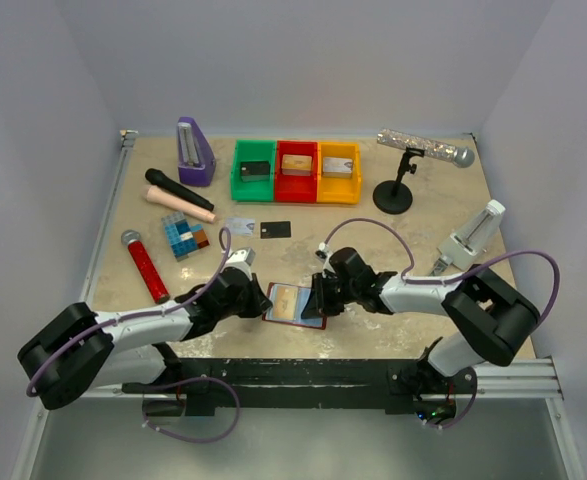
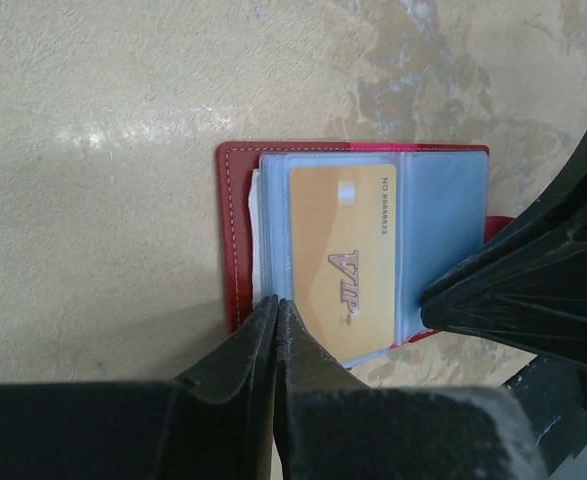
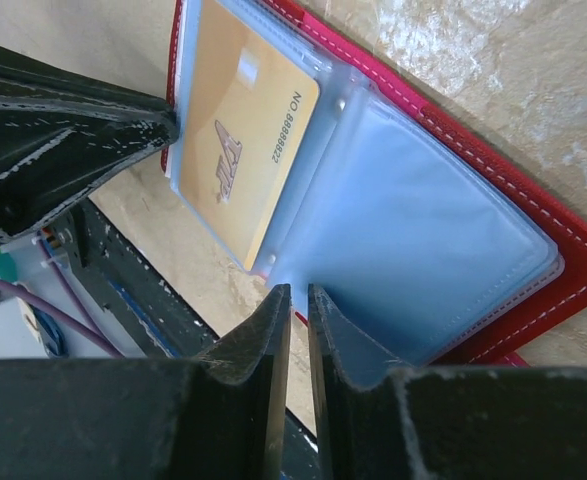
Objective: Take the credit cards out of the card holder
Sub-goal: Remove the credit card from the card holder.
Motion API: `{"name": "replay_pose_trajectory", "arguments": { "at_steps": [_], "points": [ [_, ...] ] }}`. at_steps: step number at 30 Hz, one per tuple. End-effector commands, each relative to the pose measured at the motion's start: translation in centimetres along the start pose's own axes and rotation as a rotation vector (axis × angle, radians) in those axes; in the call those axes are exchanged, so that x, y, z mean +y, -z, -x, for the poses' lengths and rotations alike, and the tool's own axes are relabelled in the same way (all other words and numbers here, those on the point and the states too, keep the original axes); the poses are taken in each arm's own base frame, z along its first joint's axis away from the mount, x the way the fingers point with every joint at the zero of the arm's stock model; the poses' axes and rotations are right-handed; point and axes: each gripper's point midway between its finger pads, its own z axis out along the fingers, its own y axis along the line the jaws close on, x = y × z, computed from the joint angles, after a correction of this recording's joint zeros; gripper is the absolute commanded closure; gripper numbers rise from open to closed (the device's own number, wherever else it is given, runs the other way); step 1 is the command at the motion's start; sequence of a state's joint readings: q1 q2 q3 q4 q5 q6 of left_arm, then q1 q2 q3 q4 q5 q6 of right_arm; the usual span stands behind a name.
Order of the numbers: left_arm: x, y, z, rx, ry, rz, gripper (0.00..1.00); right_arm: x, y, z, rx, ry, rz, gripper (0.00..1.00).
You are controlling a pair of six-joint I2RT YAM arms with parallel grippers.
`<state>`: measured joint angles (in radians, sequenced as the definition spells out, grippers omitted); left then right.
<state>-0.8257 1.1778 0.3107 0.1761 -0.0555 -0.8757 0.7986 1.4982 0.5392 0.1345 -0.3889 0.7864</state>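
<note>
The dark red card holder lies open near the table's front edge, pale blue sleeves up. A gold-tan credit card sits in its left sleeve, also seen in the left wrist view and the right wrist view. My left gripper is shut, its tips on the holder's left sleeve edge. My right gripper is closed to a thin gap on the near edge of the holder's empty blue sleeve. A silvery card and a black card lie loose on the table behind the holder.
Green, red and yellow trays with cards stand at the back. A purple metronome, microphones, a blue-and-brown tiled block, a mic stand and a white device lie around.
</note>
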Motion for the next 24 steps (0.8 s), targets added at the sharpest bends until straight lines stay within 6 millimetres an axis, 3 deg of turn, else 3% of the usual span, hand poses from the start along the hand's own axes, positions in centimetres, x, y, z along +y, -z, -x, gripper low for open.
{"name": "replay_pose_trajectory", "arguments": {
  "at_steps": [1,10,16,20,24],
  "points": [
    [-0.6,-0.2,0.5,-0.033,0.024,-0.04,0.94,0.0,-0.2,0.8,-0.036,-0.003,0.0,0.82],
    [0.5,-0.1,-0.9,-0.007,0.024,-0.032,0.96,-1.5,0.6,1.5,-0.05,0.01,-0.088,0.75],
    [0.6,0.5,-0.9,-0.017,0.029,-0.045,0.98,-2.1,2.2,2.4,-0.069,0.043,-0.144,0.7],
    [0.1,2.1,0.8,-0.105,0.036,-0.069,0.99,0.3,3.4,3.6,-0.092,0.091,-0.086,0.59],
    [-0.8,3.6,2.8,-0.191,0.019,-0.101,0.92,3.9,4.0,4.7,-0.112,0.096,0.034,0.52]
  ]
}}
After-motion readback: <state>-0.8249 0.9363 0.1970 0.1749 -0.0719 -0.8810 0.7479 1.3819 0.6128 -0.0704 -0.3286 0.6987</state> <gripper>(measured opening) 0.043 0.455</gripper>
